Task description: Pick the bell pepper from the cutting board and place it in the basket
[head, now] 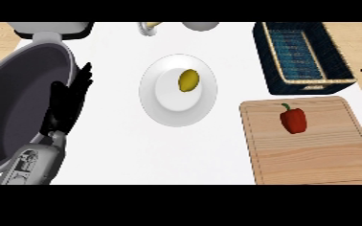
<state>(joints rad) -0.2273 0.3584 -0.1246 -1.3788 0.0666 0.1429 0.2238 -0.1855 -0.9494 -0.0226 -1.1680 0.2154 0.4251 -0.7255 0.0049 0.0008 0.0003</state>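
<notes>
Near the cutting board's [283,165] far edge, the bell pepper [293,120] looks light, firm and slick; grasp its broad body. At the counter's left edge the left hand [68,103] rests, fingers straight; the right hand is unseen.

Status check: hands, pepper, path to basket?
Left hand open at left; right hand not in view. Bell pepper on cutting board, untouched. Basket just beyond, nothing between.

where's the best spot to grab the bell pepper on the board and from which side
Likely the broad red body of the bell pepper, not its thin green stem. It lies on the cutting board, stem toward the basket, bare board all round, so come down from above and close across its two long sides.
</notes>
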